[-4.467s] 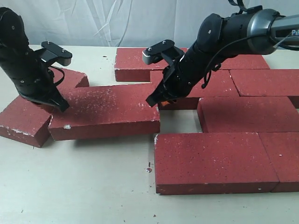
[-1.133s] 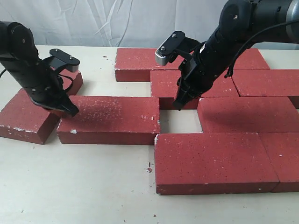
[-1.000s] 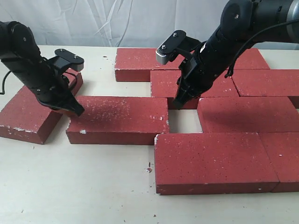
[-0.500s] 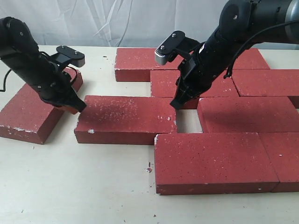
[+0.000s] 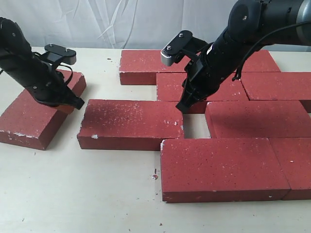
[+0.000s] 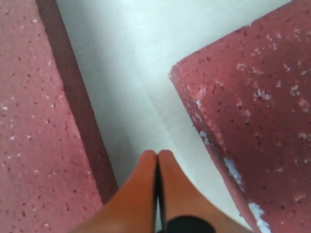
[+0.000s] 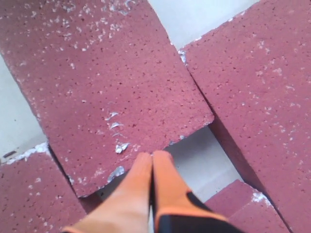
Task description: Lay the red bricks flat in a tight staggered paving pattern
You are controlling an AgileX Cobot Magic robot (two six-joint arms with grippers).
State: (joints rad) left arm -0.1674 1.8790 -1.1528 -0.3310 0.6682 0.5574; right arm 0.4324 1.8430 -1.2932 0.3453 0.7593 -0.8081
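Several red bricks lie flat in a staggered patch at the right (image 5: 221, 165). One white-flecked brick (image 5: 131, 124) lies just left of the patch, a small bare gap (image 5: 195, 125) parting its right end from a laid brick (image 5: 257, 118). Another brick (image 5: 41, 111) lies askew at far left. My left gripper (image 5: 77, 103) is shut and empty, its tip (image 6: 158, 154) over bare table between the askew brick (image 6: 29, 121) and the flecked brick's corner (image 6: 257, 111). My right gripper (image 5: 182, 107) is shut and empty, its tip (image 7: 152, 155) at the flecked brick's end (image 7: 107, 82) beside the gap (image 7: 204, 162).
The cream table (image 5: 82, 189) runs bare along the front and left of the patch. A white cloth backdrop (image 5: 121, 22) hangs behind the table. Two back-row bricks (image 5: 141, 65) sit behind the right arm.
The flecked brick has slid right, narrowing the gap to the laid patch. My left gripper has since drawn back left off its end. The right arm has risen a little and shifted right.
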